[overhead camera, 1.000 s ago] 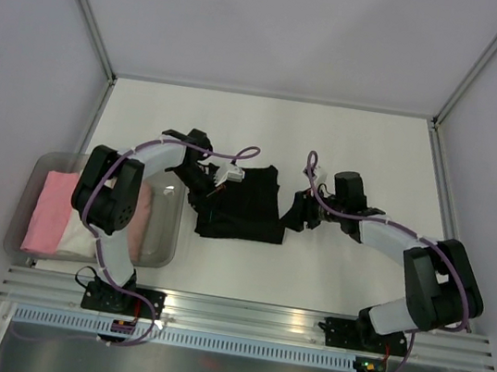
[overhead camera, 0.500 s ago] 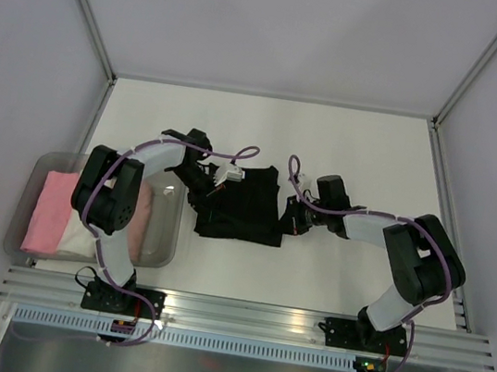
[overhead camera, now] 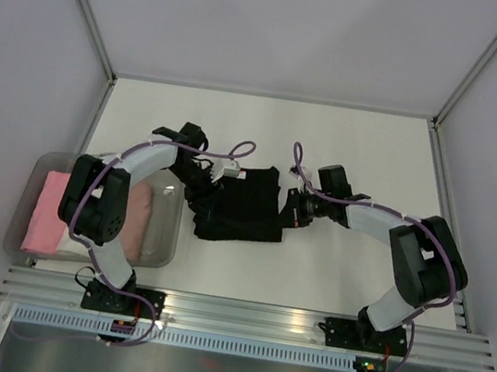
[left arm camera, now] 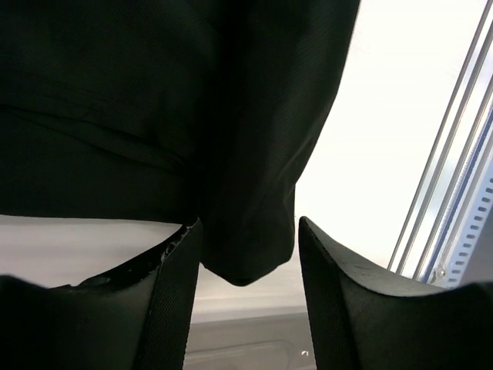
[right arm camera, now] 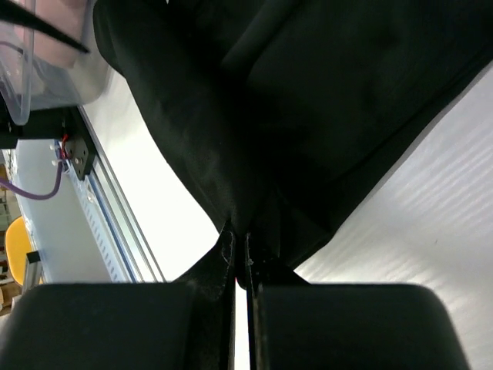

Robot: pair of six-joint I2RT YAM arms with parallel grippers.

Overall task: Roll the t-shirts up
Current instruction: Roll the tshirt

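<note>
The black t-shirt [overhead camera: 245, 206] lies folded into a rough rectangle at the middle of the table. My left gripper [overhead camera: 200, 186] is at its left edge and stands open. In the left wrist view a hanging corner of the black t-shirt [left arm camera: 246, 231] sits between the fingers [left arm camera: 173, 293] without being pinched. My right gripper [overhead camera: 292, 209] is at the shirt's right edge. In the right wrist view its jaws [right arm camera: 240, 239] are shut on a fold of the black t-shirt [right arm camera: 323, 100]. Pink [overhead camera: 48, 212] and peach [overhead camera: 136, 216] rolled t-shirts lie in the bin.
A clear plastic bin [overhead camera: 163, 257] stands at the near left, close to the shirt's left side, and its corner [right arm camera: 38, 69] shows in the right wrist view. An aluminium rail [overhead camera: 248, 312] runs along the near edge. Grey walls enclose the table.
The right gripper moved left to the shirt's right edge and shut on it. The left gripper opened at the left edge, and its arm shifted slightly toward the far side.
</note>
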